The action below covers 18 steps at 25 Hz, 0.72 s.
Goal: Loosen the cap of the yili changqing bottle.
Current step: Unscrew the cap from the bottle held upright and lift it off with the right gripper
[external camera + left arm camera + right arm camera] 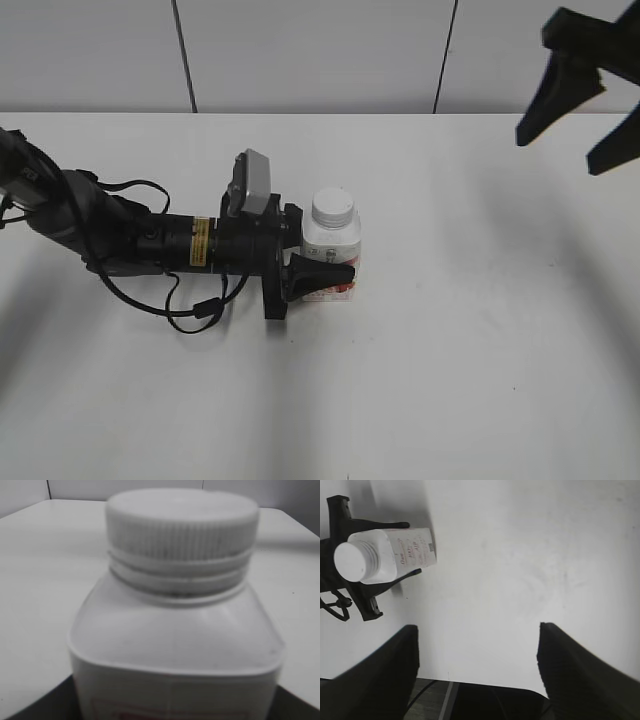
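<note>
The yili changqing bottle (331, 255) stands upright on the white table (470, 330), white with a pink-red label. Its white ribbed cap (333, 205) sits on the neck. My left gripper (322, 270) lies low along the table and is shut on the bottle's body, one finger on each side. The left wrist view shows the bottle (175, 655) and cap (182, 522) up close. My right gripper (578, 125) is open and empty, high at the upper right, far from the bottle. From there I see the bottle (405, 552) and cap (351, 562) at the upper left.
The left arm's black body and cables (150, 245) lie across the table's left side. A pale panelled wall (320, 50) stands behind the table. The table's near edge shows in the right wrist view (470, 685).
</note>
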Available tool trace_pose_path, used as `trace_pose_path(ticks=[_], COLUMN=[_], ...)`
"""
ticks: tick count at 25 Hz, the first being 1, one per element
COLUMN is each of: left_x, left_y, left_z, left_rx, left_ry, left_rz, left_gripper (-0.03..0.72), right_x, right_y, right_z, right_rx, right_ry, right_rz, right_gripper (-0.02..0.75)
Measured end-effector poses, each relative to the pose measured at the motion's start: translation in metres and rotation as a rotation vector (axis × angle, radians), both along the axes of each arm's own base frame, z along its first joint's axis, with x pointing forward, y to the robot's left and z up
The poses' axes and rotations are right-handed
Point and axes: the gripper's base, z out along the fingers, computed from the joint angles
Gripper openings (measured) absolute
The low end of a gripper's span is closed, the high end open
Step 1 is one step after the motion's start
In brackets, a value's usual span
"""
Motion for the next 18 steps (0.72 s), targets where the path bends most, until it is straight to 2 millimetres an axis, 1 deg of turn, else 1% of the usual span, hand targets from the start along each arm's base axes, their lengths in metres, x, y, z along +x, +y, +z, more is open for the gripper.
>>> trace_pose_path(ticks=[3,5,10,13,18], left_x=[0.0,0.0,0.0,0.0,0.0], left_y=[0.0,0.0,0.0,0.0,0.0], left_z=[0.0,0.0,0.0,0.0,0.0], left_rx=[0.0,0.0,0.0,0.0,0.0], left_ry=[0.0,0.0,0.0,0.0,0.0], left_rz=[0.0,0.0,0.0,0.0,0.0], left_gripper=[0.407,0.407,0.407,0.407,0.407], right_x=[0.017,0.027,0.042,0.048,0.052], right_y=[0.031,0.051,0.098,0.119,0.142], right_z=[-0.003,-0.009,-0.026,-0.035,-0.045], right_rx=[-0.018,-0.026,-0.028,-0.036,-0.084], right_ry=[-0.003,0.005,0.031,0.041,0.033], right_rz=[0.056,0.088,0.153,0.175,0.203], right_gripper=[0.578,0.578,0.578,0.578,0.578])
